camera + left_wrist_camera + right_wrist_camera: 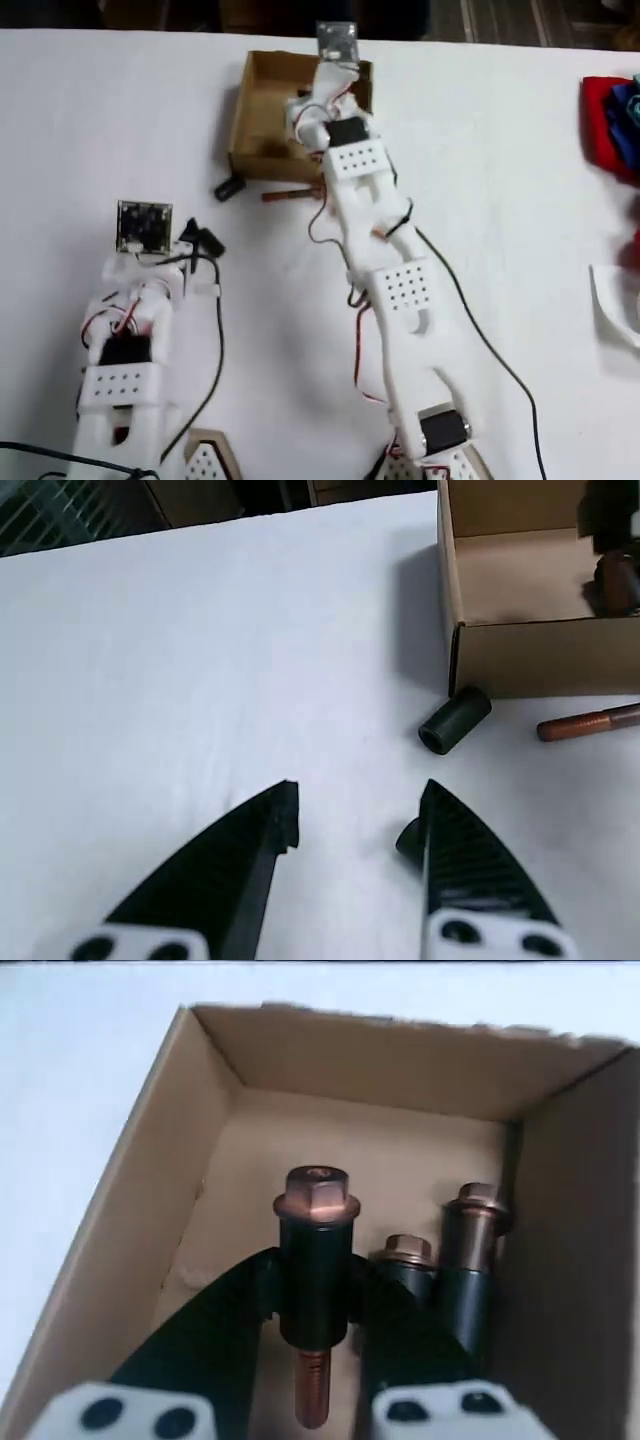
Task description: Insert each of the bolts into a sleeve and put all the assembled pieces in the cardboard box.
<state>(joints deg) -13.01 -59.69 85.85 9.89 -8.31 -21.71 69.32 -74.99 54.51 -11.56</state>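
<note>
Right wrist view: we see an assembled piece (316, 1260), a copper bolt seated in a black sleeve, pinched between the jaws of the right gripper (318, 1272) over the inside of the cardboard box (130, 1210). A second piece (405, 1258) and a third piece (476, 1255) sit inside the box, side by side by one side wall. Just outside the box, a loose sleeve (455, 718) and a loose bolt (590, 723) lie apart on the white table (200, 660). Farther from the box, the left gripper (358, 805) hangs with jaws spread.
</note>
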